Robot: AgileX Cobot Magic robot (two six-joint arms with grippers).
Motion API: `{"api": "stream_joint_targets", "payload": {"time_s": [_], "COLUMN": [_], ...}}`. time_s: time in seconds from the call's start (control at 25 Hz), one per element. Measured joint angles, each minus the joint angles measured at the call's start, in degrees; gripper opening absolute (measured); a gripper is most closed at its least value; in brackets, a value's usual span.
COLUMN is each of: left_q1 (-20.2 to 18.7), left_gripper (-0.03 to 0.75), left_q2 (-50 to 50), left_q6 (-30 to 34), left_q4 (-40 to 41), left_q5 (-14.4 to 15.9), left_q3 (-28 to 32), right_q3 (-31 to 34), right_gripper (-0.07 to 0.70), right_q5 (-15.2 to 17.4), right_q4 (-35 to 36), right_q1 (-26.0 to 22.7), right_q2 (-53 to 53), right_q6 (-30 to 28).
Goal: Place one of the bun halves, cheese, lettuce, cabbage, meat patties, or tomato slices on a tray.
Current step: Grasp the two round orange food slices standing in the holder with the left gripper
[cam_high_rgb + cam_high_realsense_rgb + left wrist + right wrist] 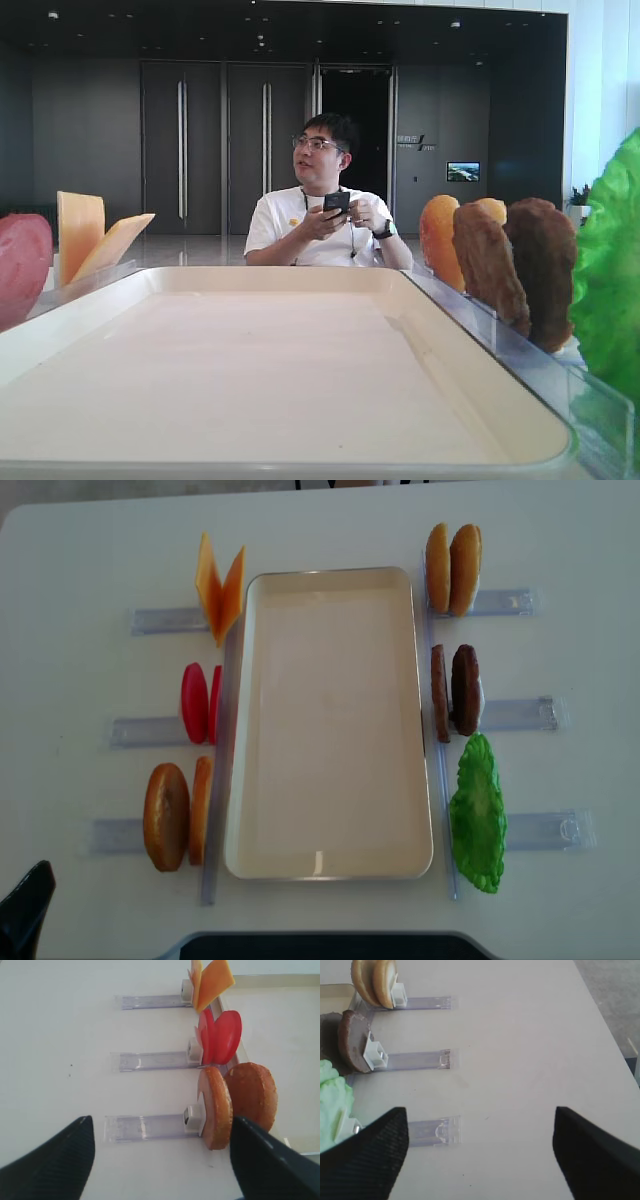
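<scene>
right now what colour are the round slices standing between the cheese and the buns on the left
Pinkish-red tomato slices, clearest in the left wrist view.

Your left gripper point(160, 1160) hangs with its jaws spread wide and nothing between them, fingertips at 7 and 5 o'clock in its wrist view (only a dark tip shows at 8 o'clock overhead), and your right gripper point(480, 1152) likewise gapes empty.

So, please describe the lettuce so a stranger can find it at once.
Find the big cream tray mid-table. Along its right side stand three holders; the lettuce is nearest the robot, below the meat patties. It is the only green, ruffled piece.
</scene>
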Motion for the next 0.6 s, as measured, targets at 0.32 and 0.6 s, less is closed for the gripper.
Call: {"api": "stream_joint_targets", "payload": {"time_s": [0.32, 0.6], "left_q1": [0.00, 0.00], "left_gripper": [0.643, 0.643], "left_q2": [0.00, 0.00], "left_q6": [0.00, 0.00], "left_q4": [0.00, 0.00], "left_q5": [0.00, 0.00], "left_q3": [0.00, 0.00], "right_q3": [0.00, 0.00], "right_gripper": [0.589, 0.589], "right_q5": [0.00, 0.00], "right_q4": [0.00, 0.00], "right_q1": [0.00, 0.00], "right_q2": [0.00, 0.00], "right_q6": [0.00, 0.00]}}
